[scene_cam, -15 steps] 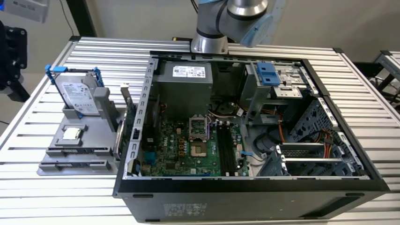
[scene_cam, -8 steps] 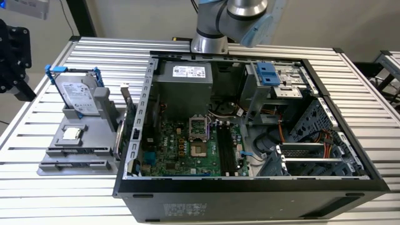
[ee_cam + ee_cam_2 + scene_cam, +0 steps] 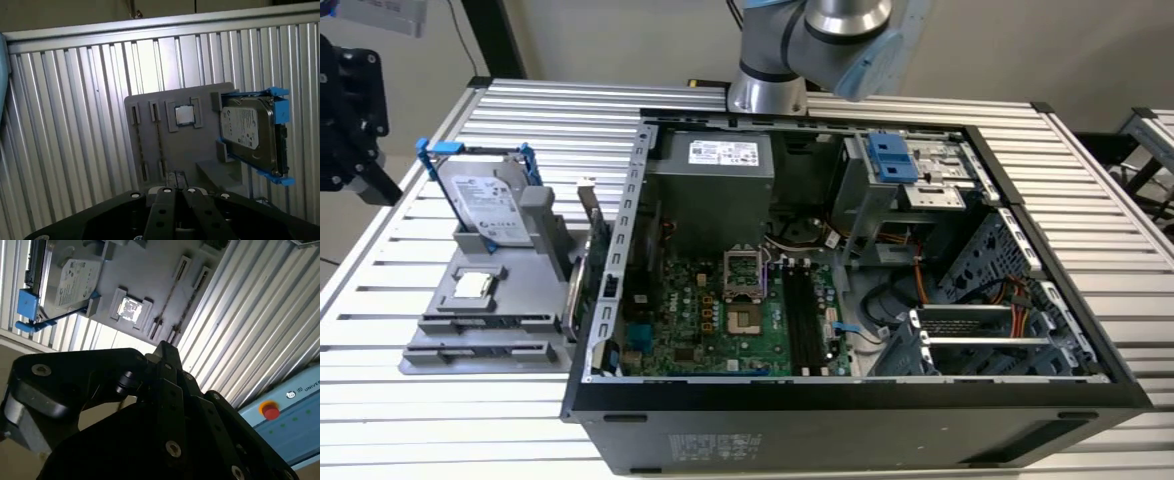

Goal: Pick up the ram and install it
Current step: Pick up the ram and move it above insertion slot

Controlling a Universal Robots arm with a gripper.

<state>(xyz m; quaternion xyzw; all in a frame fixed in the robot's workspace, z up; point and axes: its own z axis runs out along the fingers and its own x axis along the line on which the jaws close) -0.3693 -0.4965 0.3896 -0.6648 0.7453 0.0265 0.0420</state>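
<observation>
Here the gripper (image 3: 176,192), closed on nothing, hangs above the gray holder (image 3: 200,150) at the table's (image 3: 374,300) edge on the exterior view's left, where the ram (image 3: 158,140), a thin dark strip, stands edgewise in a slot.

Robotics lab, slatted aluminium workbench (image 3: 454,410), opened computer case (image 3: 854,430), robot arm (image 3: 817,40)

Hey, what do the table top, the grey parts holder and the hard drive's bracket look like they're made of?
Table top: ribbed bare metal, likely aluminium, streaky glare.
Grey parts holder: matte, probably plastic, no shine.
Bracket: bright blue, apparently moulded plastic.
</observation>
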